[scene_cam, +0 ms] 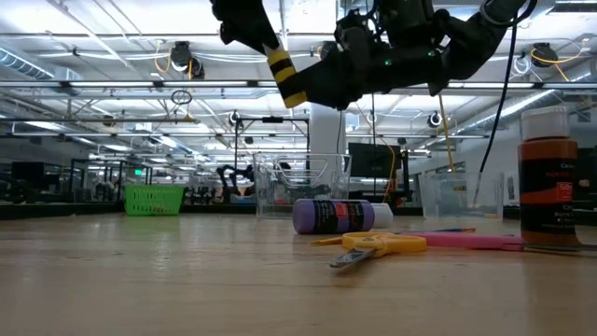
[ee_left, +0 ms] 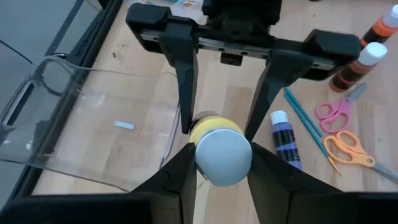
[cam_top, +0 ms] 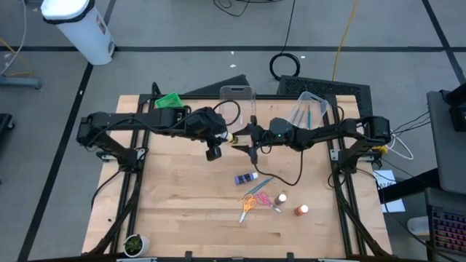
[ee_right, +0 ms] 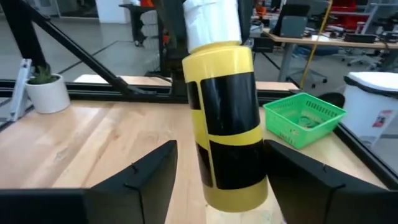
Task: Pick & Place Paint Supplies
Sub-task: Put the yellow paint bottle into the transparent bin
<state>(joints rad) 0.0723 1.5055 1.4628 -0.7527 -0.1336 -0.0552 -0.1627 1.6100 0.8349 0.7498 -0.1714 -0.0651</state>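
Nearest the front of the wooden counter (cam_top: 175, 211) lie the orange-handled scissors (cam_top: 248, 206), the pink-handled scissors (cam_top: 263, 199), a small red paint bottle with a white cap (cam_top: 300, 210) and another tiny white-capped bottle (cam_top: 281, 196). A little farther lie the small purple paint bottle (cam_top: 245, 177) and a thin blue paintbrush (cam_top: 261, 185). None of these is put away yet.

Up in the air over the middle, the 2 arms meet. The left claw (ee_left: 224, 165) is squeezed shut on the white cap of the little yellow paint bottle with black stripes (ee_right: 229, 118). The right claw (ee_right: 219, 168) has its fingers wide apart on each side of the bottle, not touching.

At the back stand 2 clear plastic tubs (cam_top: 237, 100). 1 holds a brush. Most work is left, I think.
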